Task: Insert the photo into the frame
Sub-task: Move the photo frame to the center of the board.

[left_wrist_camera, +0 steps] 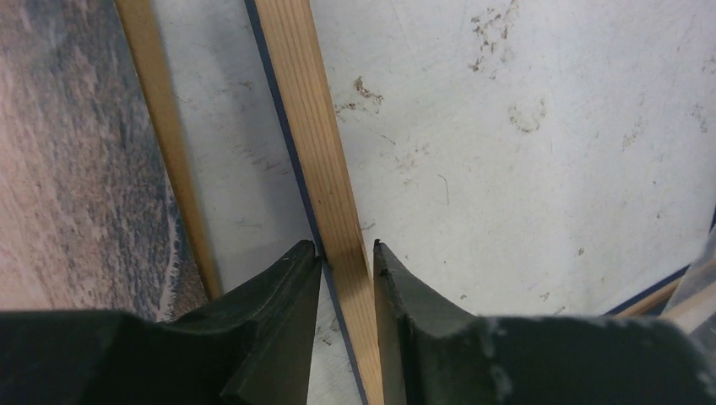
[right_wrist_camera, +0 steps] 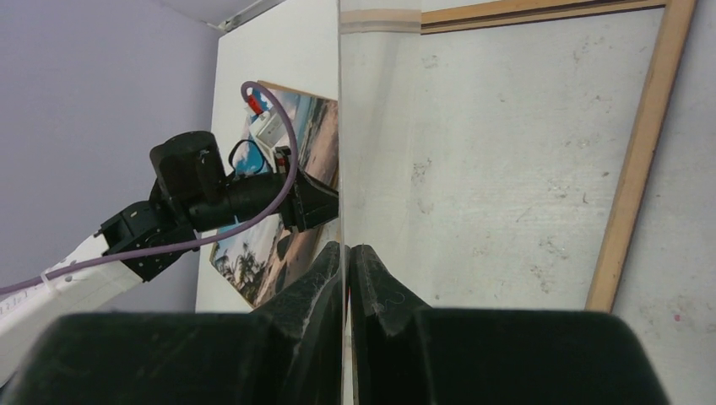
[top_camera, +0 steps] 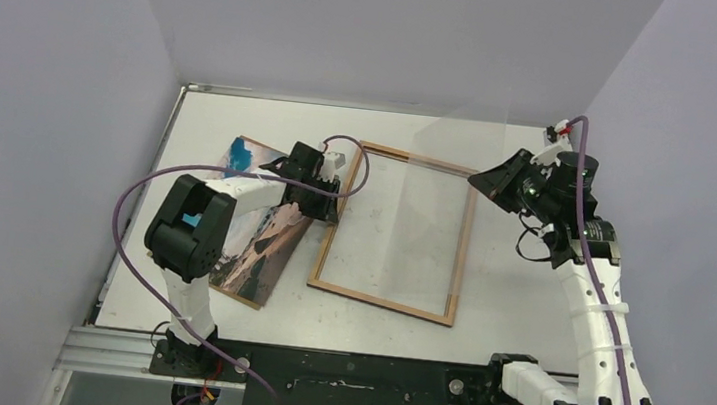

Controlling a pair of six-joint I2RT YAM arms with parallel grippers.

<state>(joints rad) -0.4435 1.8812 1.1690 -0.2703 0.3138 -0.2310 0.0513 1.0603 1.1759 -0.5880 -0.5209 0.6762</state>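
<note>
We see the frame (top_camera: 379, 303) flat on the table (top_camera: 523, 320), wood-brown side up, roughly centred ahead of the arm bases. The left claw (top_camera: 330, 200) is opening around the frame's left rail; in the left wrist view its fingers (left_wrist_camera: 287, 287) sit one on each side of that rail, releasing it. The photo (top_camera: 270, 239) lies flat just left of the frame, picture side up and partly under the left arm, with a tan strip (left_wrist_camera: 169, 152) along its edge nearest the frame. At the frame's far right corner the right claw (top_camera: 492, 181) is raised and closed on the edge of a clear sheet (top_camera: 453, 172), which stands tilted over the frame's right half.
</note>
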